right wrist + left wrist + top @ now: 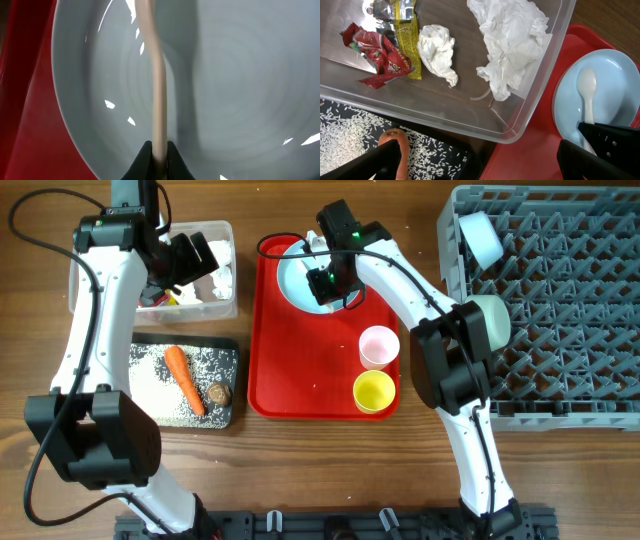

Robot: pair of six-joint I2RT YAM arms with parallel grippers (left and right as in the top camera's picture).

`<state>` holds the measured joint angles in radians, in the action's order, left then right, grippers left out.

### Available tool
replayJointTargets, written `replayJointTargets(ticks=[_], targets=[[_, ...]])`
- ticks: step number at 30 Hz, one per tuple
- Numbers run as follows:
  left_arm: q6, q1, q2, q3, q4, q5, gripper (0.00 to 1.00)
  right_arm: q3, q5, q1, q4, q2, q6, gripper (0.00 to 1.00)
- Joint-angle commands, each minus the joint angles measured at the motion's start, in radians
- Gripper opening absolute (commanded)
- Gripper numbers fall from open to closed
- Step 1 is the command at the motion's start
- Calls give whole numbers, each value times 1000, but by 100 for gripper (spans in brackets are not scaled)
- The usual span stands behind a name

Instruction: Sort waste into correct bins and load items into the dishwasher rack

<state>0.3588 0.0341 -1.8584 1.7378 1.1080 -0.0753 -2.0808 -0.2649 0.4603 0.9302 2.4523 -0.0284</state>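
The sorting looks finished: the crinkly red and yellow wrappers [380, 50] and crumpled tissues [512, 40] lie in the clear plastic tub [445, 120], and the carrot [183, 378], the loose rice [155, 385] and a small brown lump [220, 394] are on the black tray [140, 345]. Two pale blue bowls [482, 235] sit among the pegs of the grey rack [560, 330]. Left to load are the glossy round plate [615, 85], the smooth white spoon [586, 85], the pink cup [378, 346] and the yellow cup [374, 390], all on the red tray [300, 370] on the wooden bench [330, 470]. The right fingers [142, 167] are clenched on the spoon's slim handle over the plate; the left fingers [375, 162] are spread wide and empty above the tub's edge.
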Motion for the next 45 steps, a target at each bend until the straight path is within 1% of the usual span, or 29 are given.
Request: replayJointTargets(ticks=[1, 5, 8, 11, 14, 16, 19, 20, 22, 25, 26, 28, 29, 33, 36, 37, 38, 39, 40, 42, 44, 45], targets=[[16, 3, 25, -4, 1, 6, 100, 15, -5, 0, 5, 14, -1, 4], [16, 3, 25, -4, 1, 6, 100, 2, -5, -6, 12, -6, -2, 4], [16, 3, 25, -4, 1, 6, 100, -14, -5, -38, 16, -131, -38, 4], [16, 3, 25, -4, 0, 6, 100, -14, -4, -109, 47, -341, -85, 4], [16, 3, 25, -4, 0, 6, 100, -14, 26, -216, 132, -541, -159, 4], [16, 3, 25, -4, 1, 6, 100, -14, 85, -286, 204, -632, -221, 4], [16, 3, 25, -4, 1, 6, 100, -13, 169, -443, 380, -763, -297, 4], [16, 3, 25, -4, 1, 6, 100, -13, 169, -504, 447, -795, -316, 4], [16, 3, 25, -4, 1, 6, 100, -13, 169, -581, 528, -829, -323, 4], [16, 3, 25, -4, 1, 6, 100, -13, 173, -658, 607, -877, -346, 4], [16, 3, 25, -4, 0, 6, 100, -13, 189, -668, 622, -888, -362, 4], [16, 3, 25, -4, 0, 6, 100, -11, 306, -686, 678, -937, -444, 4], [16, 3, 25, -4, 0, 6, 100, 6, 315, -686, 678, -961, -449, 4], [16, 3, 25, -4, 0, 6, 100, 111, 391, -686, 678, -1024, -555, 4], [16, 3, 25, -4, 0, 6, 100, 237, 458, -686, 661, -1027, -679, 4], [16, 3, 25, -4, 0, 6, 100, 320, 488, -686, 637, -1027, -739, 4], [16, 3, 25, -4, 0, 6, 100, 417, 502, -686, 602, -1027, -808, 4], [16, 3, 25, -4, 0, 6, 100, 472, 523, -686, 587, -1027, -871, 4], [16, 3, 25, -4, 0, 6, 100, 526, 567, -686, 586, -1027, -968, 4], [16, 3, 25, -4, 1, 6, 100, 602, 637, -687, 600, -1027, -1146, 4], [16, 3, 25, -4, 0, 6, 100, 673, 665, -703, 588, -1027, -1288, 4], [16, 3, 25, -4, 1, 6, 100, 694, 665, -714, 572, -1027, -1302, 4]])
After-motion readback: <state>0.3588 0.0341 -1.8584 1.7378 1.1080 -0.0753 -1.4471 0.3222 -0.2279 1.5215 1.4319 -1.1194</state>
